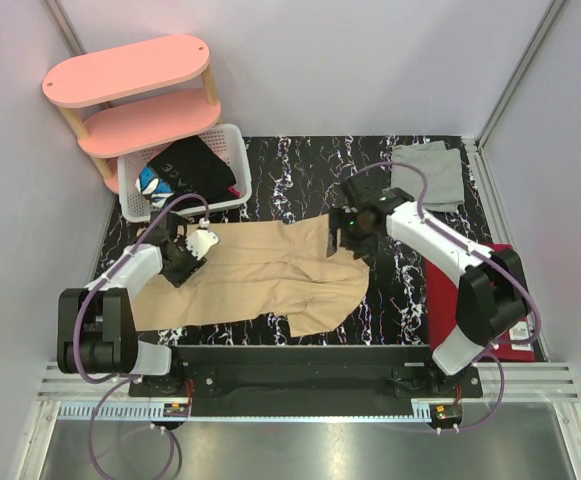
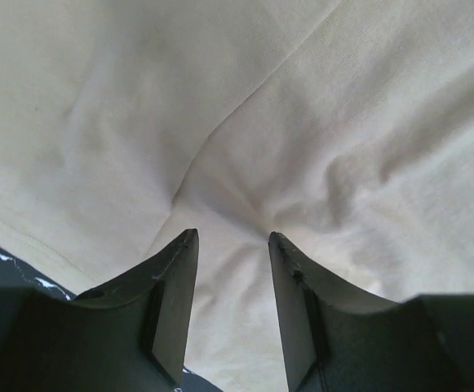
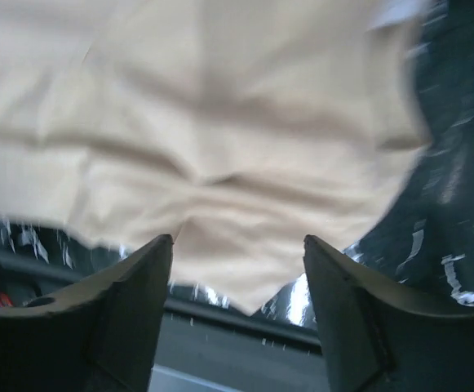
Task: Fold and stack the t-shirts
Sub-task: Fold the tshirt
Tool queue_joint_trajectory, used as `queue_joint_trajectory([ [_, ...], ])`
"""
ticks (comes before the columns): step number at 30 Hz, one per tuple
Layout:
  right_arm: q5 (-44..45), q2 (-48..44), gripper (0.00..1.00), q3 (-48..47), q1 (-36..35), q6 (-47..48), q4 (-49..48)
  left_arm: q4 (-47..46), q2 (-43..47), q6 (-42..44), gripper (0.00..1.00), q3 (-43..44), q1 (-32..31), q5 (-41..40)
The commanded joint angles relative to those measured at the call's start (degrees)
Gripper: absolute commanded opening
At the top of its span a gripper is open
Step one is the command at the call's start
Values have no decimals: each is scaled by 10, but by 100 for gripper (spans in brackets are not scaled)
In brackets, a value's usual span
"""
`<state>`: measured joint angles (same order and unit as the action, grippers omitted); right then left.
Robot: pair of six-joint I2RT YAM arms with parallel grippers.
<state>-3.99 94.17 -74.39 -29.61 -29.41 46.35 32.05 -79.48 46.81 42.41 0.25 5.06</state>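
The large tan-beige t-shirt [image 1: 260, 275] lies spread and wrinkled across the middle of the black marbled table [image 1: 300, 165]. My left gripper [image 1: 185, 250] is at its left end. In the left wrist view the gripper [image 2: 232, 237] is open, with the tan cloth [image 2: 220, 98] under and between the fingers. My right gripper [image 1: 351, 235] is over the shirt's far right part. In the right wrist view the gripper [image 3: 238, 238] is open wide above a pointed edge of the tan cloth [image 3: 220, 106]. The light grey t-shirt [image 1: 430, 175] lies folded at the back right.
A white basket [image 1: 228, 140] holding dark clothes stands at the back left, beside a pink shelf unit [image 1: 130, 70]. The red folder [image 1: 448, 300] lies at the right, partly under the right arm. The table's near edge and a metal rail [image 1: 310, 385] run along the front.
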Motion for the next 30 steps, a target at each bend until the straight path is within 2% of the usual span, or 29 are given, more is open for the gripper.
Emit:
queue_joint_trajectory([
  [1, -20, -28, 70, -9, -149, 41, 77, 13, 39, -10, 45, 22, 0, 12],
  [4, 20, -22, 71, 24, -192, 30, 67, 14, 59, -9, 45, 17, 1, 0],
  [6, 56, -8, 71, 25, -191, 27, 54, 18, 79, -10, 46, 15, 0, -2],
  [9, 117, 25, 73, 7, -168, 19, 38, 20, 100, -13, 47, 14, 0, 3],
  [10, 118, 47, 72, -5, -128, 18, 34, 20, 103, -17, 47, 17, 1, 10],
  [14, 80, 91, 70, -29, -16, 14, -29, 14, 80, -36, 47, 37, -12, 21],
  [17, 43, 144, 68, -72, 22, 12, -47, 1, 42, -56, 47, 65, -15, 28],
  [19, 22, 176, 67, -91, 22, 5, -45, 0, 7, -66, 47, 90, -23, 25],
  [22, -40, 187, 67, -63, 22, -26, -63, -9, -33, -69, 47, 107, -25, 19],
  [30, -67, 208, 66, 12, 22, -68, -116, -71, -111, -52, 46, 90, -24, -32],
])
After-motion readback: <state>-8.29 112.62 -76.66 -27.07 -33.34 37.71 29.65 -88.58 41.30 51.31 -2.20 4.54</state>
